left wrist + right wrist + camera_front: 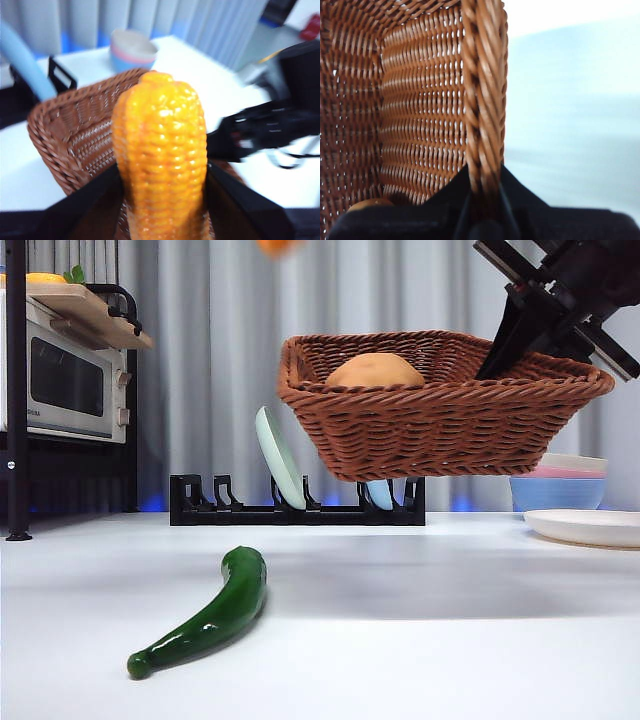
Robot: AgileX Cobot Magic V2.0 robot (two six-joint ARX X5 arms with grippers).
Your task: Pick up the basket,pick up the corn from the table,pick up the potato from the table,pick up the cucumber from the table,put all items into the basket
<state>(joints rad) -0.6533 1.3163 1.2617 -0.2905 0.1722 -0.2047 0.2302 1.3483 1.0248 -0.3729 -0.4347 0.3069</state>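
Observation:
The brown wicker basket [440, 425] hangs tilted above the table, held at its right rim by my right gripper [520, 335]; the right wrist view shows the jaws clamped on the braided rim [482, 100]. The tan potato [376, 371] lies inside the basket and shows partly in the right wrist view [367, 204]. My left gripper [160, 200] is shut on the orange-yellow corn [160, 160], held above the basket [75, 135]; the corn's end shows at the front view's top edge [275, 245]. The dark green cucumber [205, 615] lies on the white table [420, 640] at front left.
A black dish rack [295, 505] with pale plates stands behind the basket. Stacked pastel bowls [570, 490] and a white plate [590, 527] sit at the right. A toaster oven [65, 375] on a black shelf stands at the far left.

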